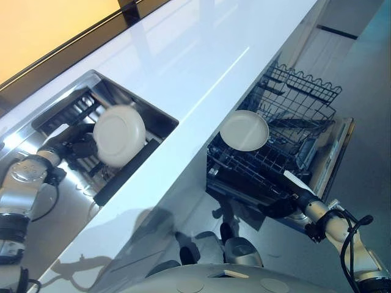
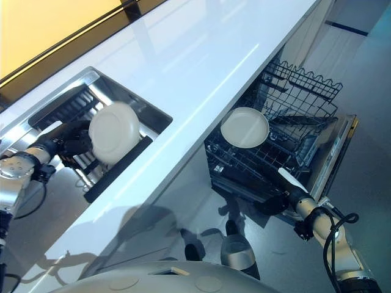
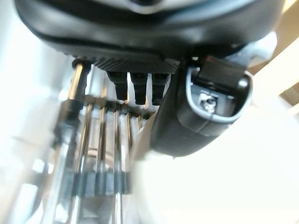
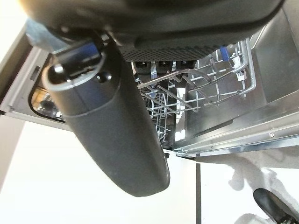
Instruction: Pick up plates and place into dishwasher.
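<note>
A cream plate [image 1: 119, 135] stands tilted over the steel sink [image 1: 135, 97]. My left hand [image 1: 74, 146] grips its left edge; in the left wrist view the thumb [image 3: 196, 116] presses on the plate's white face [image 3: 233, 186]. A second cream plate [image 1: 244, 130] lies nearly flat in the pulled-out wire rack [image 1: 269, 162] of the dishwasher. My right hand [image 1: 280, 206] hovers low at the rack's front edge, open and holding nothing; its thumb [image 4: 107, 130] sticks out straight, with the fingers [image 4: 159, 65] close to the rack wires.
A long white countertop [image 1: 201, 55] runs between sink and dishwasher. A metal drying grid [image 3: 103, 154] lies in the sink under the plate. The dishwasher door [image 1: 333, 162] hangs open to the right, with another wire basket [image 1: 305, 88] behind.
</note>
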You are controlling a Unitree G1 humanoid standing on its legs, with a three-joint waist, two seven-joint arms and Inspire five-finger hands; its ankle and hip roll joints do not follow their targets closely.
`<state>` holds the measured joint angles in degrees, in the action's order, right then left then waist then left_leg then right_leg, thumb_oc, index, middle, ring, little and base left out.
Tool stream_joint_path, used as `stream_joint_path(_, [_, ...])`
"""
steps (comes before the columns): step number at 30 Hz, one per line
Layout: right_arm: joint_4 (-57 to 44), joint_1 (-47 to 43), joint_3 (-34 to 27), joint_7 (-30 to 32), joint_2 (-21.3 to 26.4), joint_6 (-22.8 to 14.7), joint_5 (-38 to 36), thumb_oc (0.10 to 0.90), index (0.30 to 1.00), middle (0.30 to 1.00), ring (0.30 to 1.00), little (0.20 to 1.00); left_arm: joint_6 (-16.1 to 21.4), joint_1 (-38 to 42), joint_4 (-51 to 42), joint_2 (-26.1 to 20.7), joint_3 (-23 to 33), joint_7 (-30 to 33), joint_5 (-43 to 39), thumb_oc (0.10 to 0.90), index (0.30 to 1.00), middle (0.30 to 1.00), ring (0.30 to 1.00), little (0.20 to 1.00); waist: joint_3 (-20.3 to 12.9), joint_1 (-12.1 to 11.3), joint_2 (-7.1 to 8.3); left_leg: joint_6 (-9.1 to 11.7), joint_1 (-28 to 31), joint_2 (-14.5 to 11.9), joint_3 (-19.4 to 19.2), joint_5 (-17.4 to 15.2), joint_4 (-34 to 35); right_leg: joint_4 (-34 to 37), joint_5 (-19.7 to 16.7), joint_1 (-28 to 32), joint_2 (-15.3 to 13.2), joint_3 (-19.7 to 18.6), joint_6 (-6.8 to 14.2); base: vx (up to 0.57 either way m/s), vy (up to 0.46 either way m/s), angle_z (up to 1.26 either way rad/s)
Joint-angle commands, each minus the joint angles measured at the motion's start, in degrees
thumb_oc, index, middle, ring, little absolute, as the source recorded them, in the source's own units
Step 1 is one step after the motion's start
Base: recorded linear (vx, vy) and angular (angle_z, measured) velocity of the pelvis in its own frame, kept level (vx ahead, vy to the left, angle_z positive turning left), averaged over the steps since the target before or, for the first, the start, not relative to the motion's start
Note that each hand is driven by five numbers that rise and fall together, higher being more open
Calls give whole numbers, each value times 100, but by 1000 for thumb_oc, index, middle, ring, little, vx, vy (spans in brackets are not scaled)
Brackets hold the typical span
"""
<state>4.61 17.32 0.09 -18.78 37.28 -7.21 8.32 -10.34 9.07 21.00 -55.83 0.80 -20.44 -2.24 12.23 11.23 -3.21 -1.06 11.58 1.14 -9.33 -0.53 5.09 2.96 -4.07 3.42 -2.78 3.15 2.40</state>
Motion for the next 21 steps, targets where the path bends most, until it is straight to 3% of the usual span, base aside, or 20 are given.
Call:
stream_joint_path(1, [-618,78,338,17,267,-430,-458,800,900,900,900,900,-210,198,31,-1039,-23,-351,942,800,900,900,900,900,-317,-67,-97,-170,-524,506,-5,-382,-327,-739,688,-340,118,-21,554,-44,-80,2])
stream_joint_path(5, [-630,-66,609,269,299,-403,-496,800,900,900,900,900,-341,491,121,-1250,-239,-227,765,800,900,900,900,900,-316,-74,-129,-160,-525,507,31,-400,-350,-703,693,-312,127,-44,552,-45,-77,-3])
stream_joint_path(11, [-644,-202,839,597,233,-339,-525,800,900,900,900,900,-141,826,208,-1118,-256,210,192,800,900,900,900,900,-365,-71,-138,-136,-503,476,23,-407,-354,-694,735,-278,178,-68,532,-34,-63,-3])
stream_joint_path(13, [-612,-228,840,614,223,-348,-529,800,900,900,900,900,-174,844,185,-1056,-301,35,589,800,900,900,900,900,-383,-66,-143,-124,-492,454,11,-412,-350,-703,752,-265,198,-66,528,-24,-36,-6])
stream_joint_path(16, [-676,-254,852,628,278,-312,-584,800,900,900,900,900,-378,732,-40,-1077,-281,99,417,800,900,900,900,900,-407,-74,-123,-119,-481,420,31,-403,-353,-771,809,-263,221,-72,508,-27,-43,-4])
stream_joint_path(21, [-650,-223,836,704,267,-339,-608,800,900,900,900,900,-385,636,65,-1229,-134,196,812,800,900,900,900,900,-438,-75,-107,-115,-461,392,42,-401,-355,-789,848,-224,260,-84,484,-6,-32,0])
